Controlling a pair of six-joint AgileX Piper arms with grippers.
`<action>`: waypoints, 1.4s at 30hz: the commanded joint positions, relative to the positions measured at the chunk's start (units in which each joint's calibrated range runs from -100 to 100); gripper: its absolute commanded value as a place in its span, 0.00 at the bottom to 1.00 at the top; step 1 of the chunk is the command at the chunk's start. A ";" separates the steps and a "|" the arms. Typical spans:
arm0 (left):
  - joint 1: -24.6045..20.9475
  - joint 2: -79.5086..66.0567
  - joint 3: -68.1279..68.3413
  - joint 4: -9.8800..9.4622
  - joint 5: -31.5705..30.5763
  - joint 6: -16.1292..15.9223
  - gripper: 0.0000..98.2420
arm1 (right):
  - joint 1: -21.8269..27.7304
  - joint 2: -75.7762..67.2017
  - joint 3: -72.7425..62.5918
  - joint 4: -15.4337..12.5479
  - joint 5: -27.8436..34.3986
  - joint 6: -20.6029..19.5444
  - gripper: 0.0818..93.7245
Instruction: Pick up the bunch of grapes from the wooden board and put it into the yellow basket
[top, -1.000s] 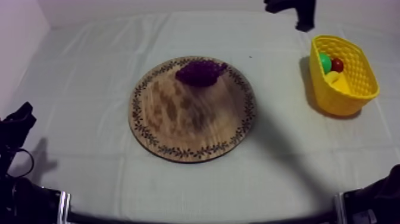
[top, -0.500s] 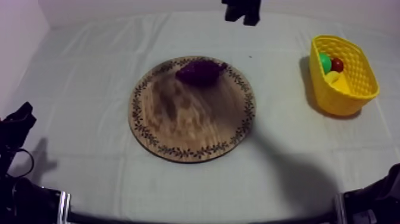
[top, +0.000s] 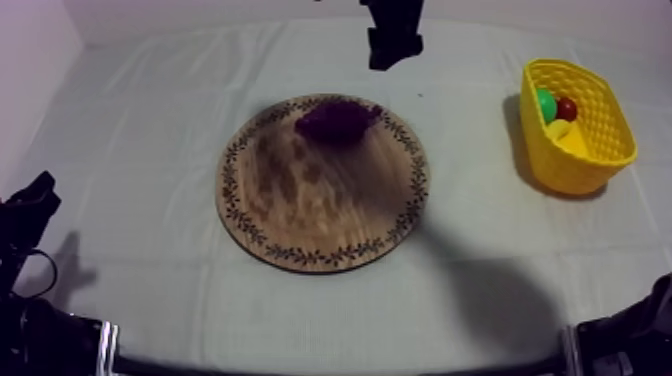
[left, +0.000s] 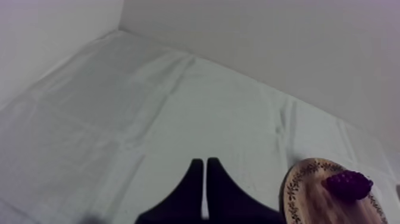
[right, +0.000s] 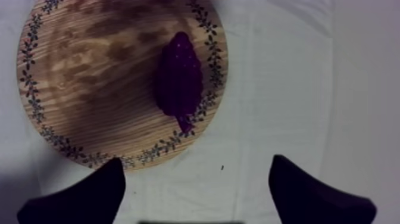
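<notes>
the cloth-covered surface (top: 140, 130) carries the round wooden board (top: 320, 215) at its middle and the yellow basket (top: 600, 155) well apart at the right side. the right gripper (right: 196, 162) hovers over the board's far edge, its fingers (right: 83, 193) spread wide with nothing between them, near the bunch of grapes (right: 177, 80) but not touching it. the left gripper (left: 205, 173) rests low at its own side, fingers pressed together on nothing. the grapes lie by the board's far rim, untouched, so i judge nothing of the task done: grasp, lift, carry to the basket and drop are all to come. a small red fruit (top: 567, 108) sits in the basket.
</notes>
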 joint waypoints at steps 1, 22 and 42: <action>0.02 0.02 -0.04 0.01 0.00 0.01 0.00 | -0.09 0.96 0.06 0.12 0.01 -0.21 0.82; 0.02 0.02 -0.04 0.01 0.00 0.01 0.00 | -0.90 20.49 -8.08 -0.29 -0.97 0.65 0.80; 0.02 0.02 -0.04 0.01 0.00 0.01 0.00 | -0.73 33.66 -17.68 0.91 -2.67 -0.02 0.78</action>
